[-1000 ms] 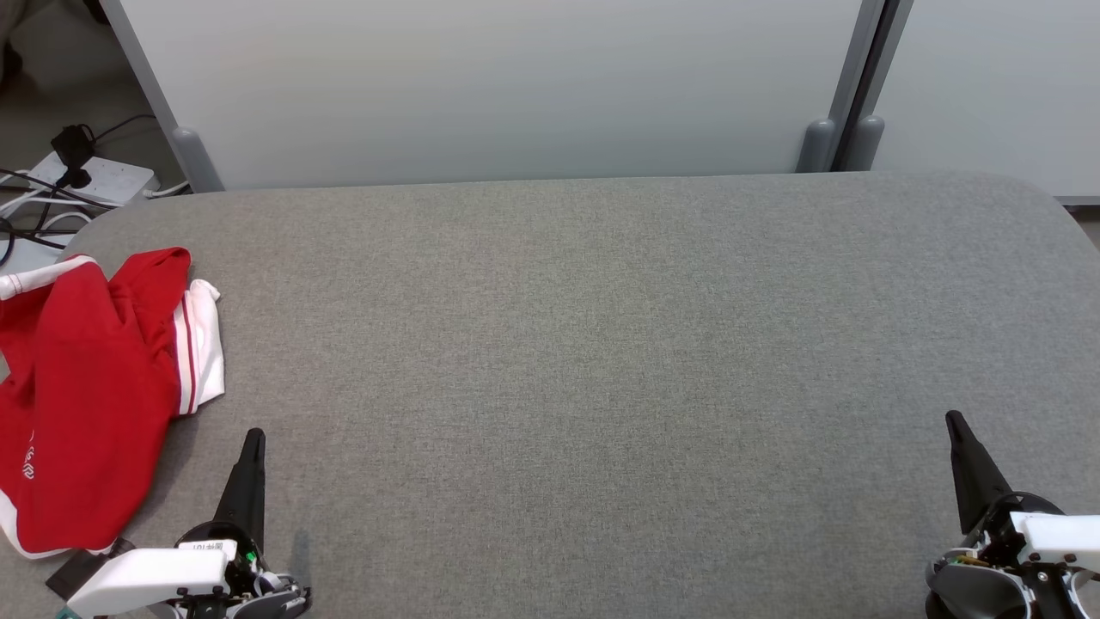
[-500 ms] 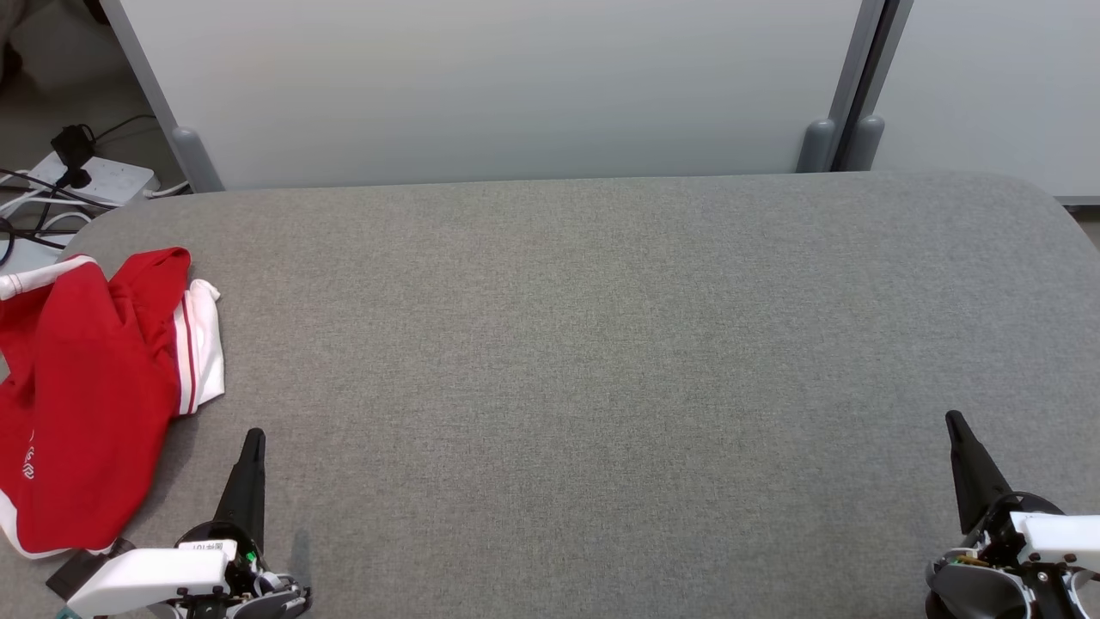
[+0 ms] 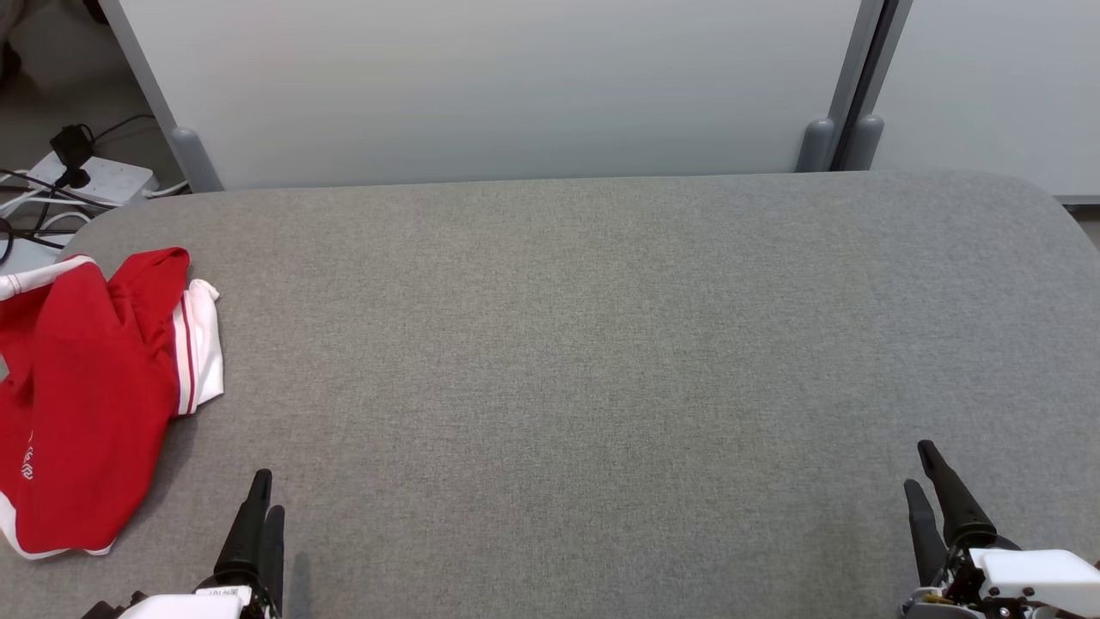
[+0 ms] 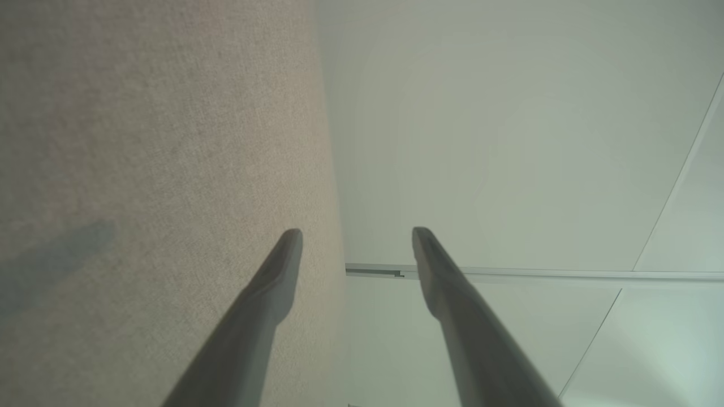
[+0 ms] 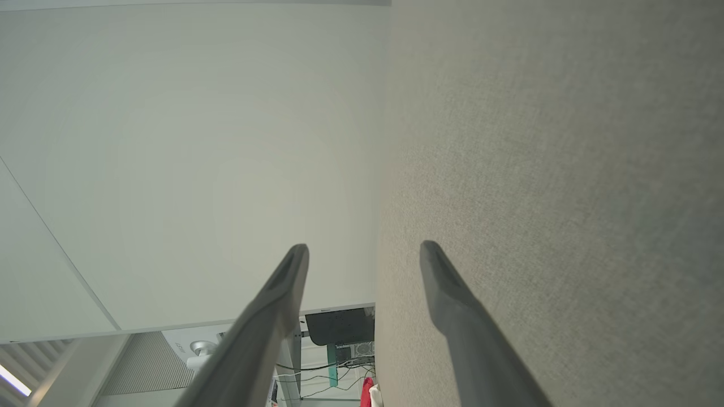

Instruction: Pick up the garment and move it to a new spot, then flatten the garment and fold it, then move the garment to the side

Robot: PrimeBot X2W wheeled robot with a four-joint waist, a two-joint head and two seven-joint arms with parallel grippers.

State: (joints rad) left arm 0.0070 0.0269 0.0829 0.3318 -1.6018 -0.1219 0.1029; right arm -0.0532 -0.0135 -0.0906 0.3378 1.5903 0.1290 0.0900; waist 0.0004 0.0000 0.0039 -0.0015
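The garment (image 3: 86, 404), red with white striped trim, lies crumpled at the far left end of the grey fabric-covered table (image 3: 601, 344), with part of it running past the left edge of the head view. A white-trimmed flap sticks out on its right side, toward the middle of the table. The left gripper (image 3: 266, 497) sits at the near edge, just right of the garment's near corner and apart from it, with a strip of grey fabric between them. Its fingers (image 4: 271, 294) stand spread wide in the left wrist view and hold nothing. The right gripper (image 3: 917, 466) is at the near right corner of the table, well apart from the garment. Its fingers (image 5: 452, 299) are likewise parted wide, with nothing between them. Along the far side of the table stands a white partition (image 3: 498, 86) on grey posts (image 3: 816, 142). Beyond the table's far left corner, on the floor, a white power strip (image 3: 103, 179) lies among dark cables (image 3: 34, 223), close behind the garment's far edge.
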